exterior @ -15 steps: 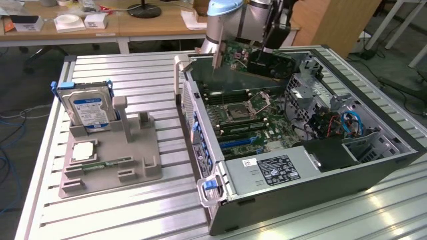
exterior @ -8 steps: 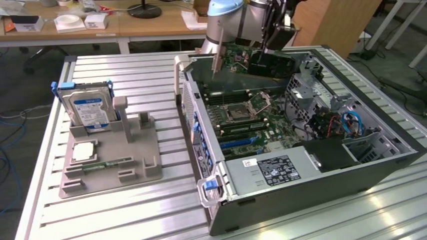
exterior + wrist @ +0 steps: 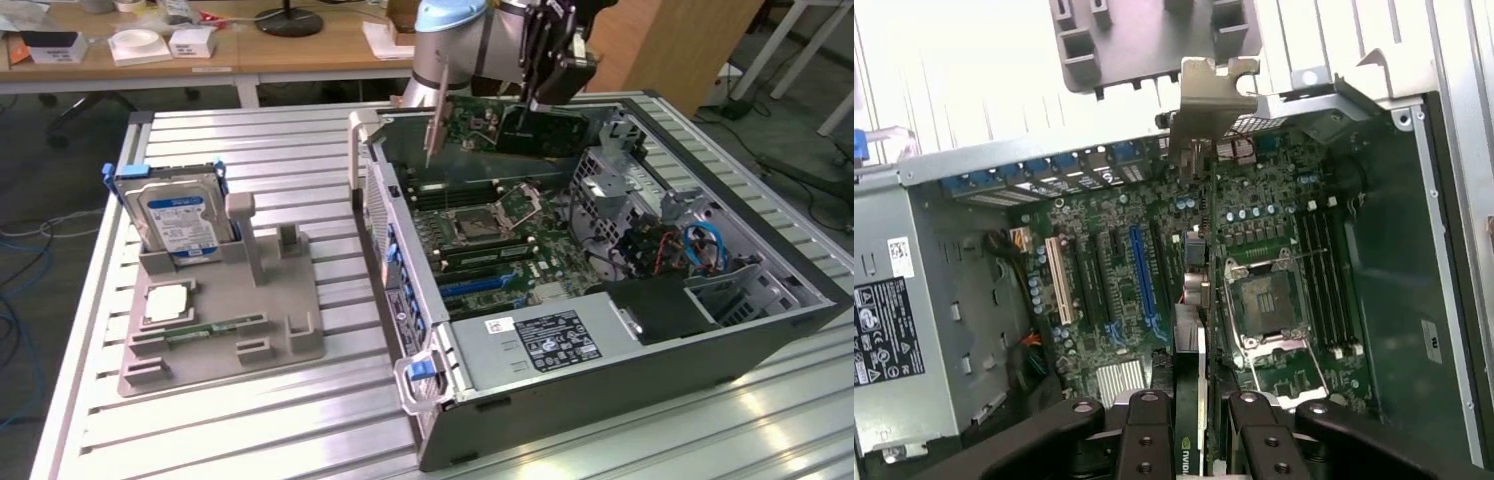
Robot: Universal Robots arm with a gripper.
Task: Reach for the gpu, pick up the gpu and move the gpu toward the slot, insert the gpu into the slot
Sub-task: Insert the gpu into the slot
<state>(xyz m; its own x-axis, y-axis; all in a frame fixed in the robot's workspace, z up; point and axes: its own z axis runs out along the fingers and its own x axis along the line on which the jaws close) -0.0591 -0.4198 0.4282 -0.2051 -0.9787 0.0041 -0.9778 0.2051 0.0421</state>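
— Over the far end of the open computer case (image 3: 601, 400), in the exterior view, we see the gripper (image 3: 547, 85) pinching the gpu (image 3: 521, 128) by its upper edge.
— Agreed; we see it raised above the motherboard (image 3: 494, 230), its metal bracket (image 3: 434, 130) toward the exterior view's left. The hard drive (image 3: 180, 215) stands in its grey stand (image 3: 227, 330) on the table (image 3: 267, 430), well apart.
— From the wrist view we look along the gpu (image 3: 1196, 350) edge-on, clamped between both fingers (image 3: 1149, 435).
— And we place its line between the blue slot (image 3: 1144, 265) and the processor socket (image 3: 1269, 300).
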